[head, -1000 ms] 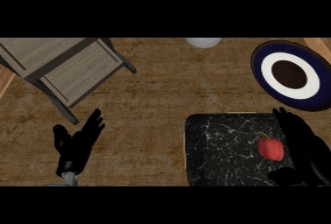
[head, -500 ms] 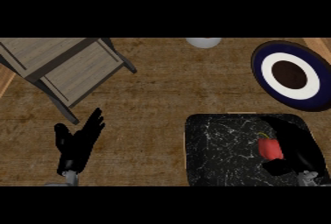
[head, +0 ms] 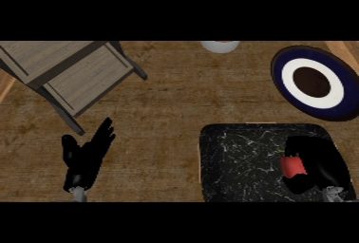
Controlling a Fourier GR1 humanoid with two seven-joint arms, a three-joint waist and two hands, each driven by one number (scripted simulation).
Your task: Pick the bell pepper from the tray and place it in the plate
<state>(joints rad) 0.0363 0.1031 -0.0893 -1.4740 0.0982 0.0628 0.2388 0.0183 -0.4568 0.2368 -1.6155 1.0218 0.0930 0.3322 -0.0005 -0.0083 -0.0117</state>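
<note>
A red bell pepper lies on the black marbled tray at the lower right. My right hand covers the pepper's right side, with fingers curled round it above and below. The plate, dark blue with a white ring and dark centre, sits at the upper right, beyond the tray. My left hand rests open on the counter at the lower left, fingers pointing up.
A wooden crate-like rack lies at the upper left. A white bowl shows at the top edge. Bare wooden counter lies between the left hand and the tray.
My right hand has closed in over the pepper; its fingers went from straight beside it to curled round it. The left hand has not moved.
</note>
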